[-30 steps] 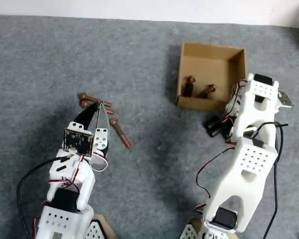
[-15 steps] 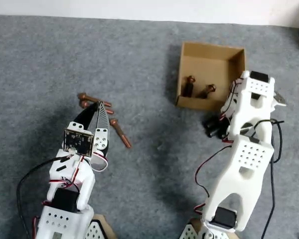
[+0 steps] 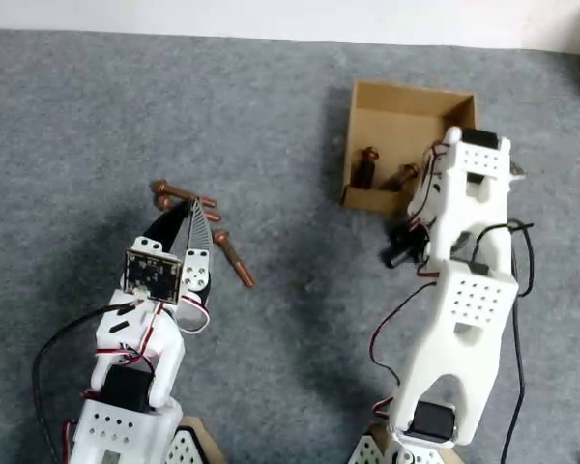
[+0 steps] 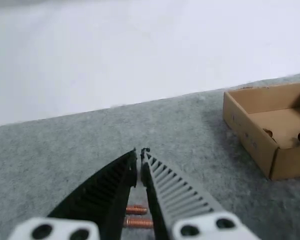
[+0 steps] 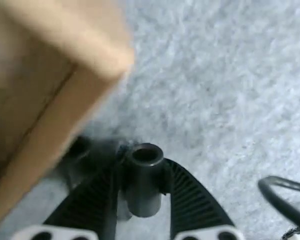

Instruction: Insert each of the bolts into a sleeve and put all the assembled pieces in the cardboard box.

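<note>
On the left, left gripper (image 4: pixel 140 156) with fingers pressed together, copper bolts (image 3: pixel 234 259) lying just beside its fingertips, on the right, right gripper (image 5: pixel 142 170) pinching an upright dark sleeve (image 5: pixel 144 194) between its fingers, cardboard box (image 5: pixel 55 100) just beyond the fingertips

The right arm (image 3: pixel 469 193) hides a corner of the cardboard box (image 3: pixel 406 97). The left gripper (image 4: pixel 140 154) covers part of 2 bolts (image 4: pixel 136 222). In the right wrist view, the box is blurred.
</note>
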Robot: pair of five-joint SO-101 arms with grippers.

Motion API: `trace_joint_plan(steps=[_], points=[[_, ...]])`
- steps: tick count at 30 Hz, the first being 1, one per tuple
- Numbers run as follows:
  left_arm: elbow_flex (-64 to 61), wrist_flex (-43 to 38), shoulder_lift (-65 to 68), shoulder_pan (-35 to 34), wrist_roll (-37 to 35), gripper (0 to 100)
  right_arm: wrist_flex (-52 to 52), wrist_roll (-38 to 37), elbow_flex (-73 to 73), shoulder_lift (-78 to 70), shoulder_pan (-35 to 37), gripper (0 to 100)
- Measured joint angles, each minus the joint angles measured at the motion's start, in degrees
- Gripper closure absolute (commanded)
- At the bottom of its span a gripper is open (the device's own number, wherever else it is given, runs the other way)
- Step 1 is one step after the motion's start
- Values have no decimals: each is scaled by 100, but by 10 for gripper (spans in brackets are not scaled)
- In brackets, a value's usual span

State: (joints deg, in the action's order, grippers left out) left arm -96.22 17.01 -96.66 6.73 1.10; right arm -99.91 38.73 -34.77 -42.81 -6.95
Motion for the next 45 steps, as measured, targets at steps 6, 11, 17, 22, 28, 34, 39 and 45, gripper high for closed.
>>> trace_joint_plan(steps=[6, 11, 17, 22, 28, 34, 39, 45], points=[[35, 677, 0, 0, 0, 966, 0, -299, 1055, 1178, 176, 995], [35, 976, 0, 0, 0, 966, 0, -633, 2356, 2171, 624, 995], [545, 1486, 0, -149, 0, 966, 0, -738, 3464, 3121, 1108, 995], [844, 1873, 0, -220, 0, 966, 264, -738, 4255, 3868, 1407, 995], [1116, 2110, 53, -255, -149, 966, 1116, -642, 5538, 4756, 1591, 995], [2004, 2145, 1811, -334, -299, 966, 2233, -422, 6787, 5662, 1916, 995], [2743, 2145, 3640, -404, -334, 966, 3051, -229, 7622, 6338, 2066, 995], [3314, 2145, 4967, -422, -448, 966, 3859, -220, 8457, 6884, 2119, 995]])
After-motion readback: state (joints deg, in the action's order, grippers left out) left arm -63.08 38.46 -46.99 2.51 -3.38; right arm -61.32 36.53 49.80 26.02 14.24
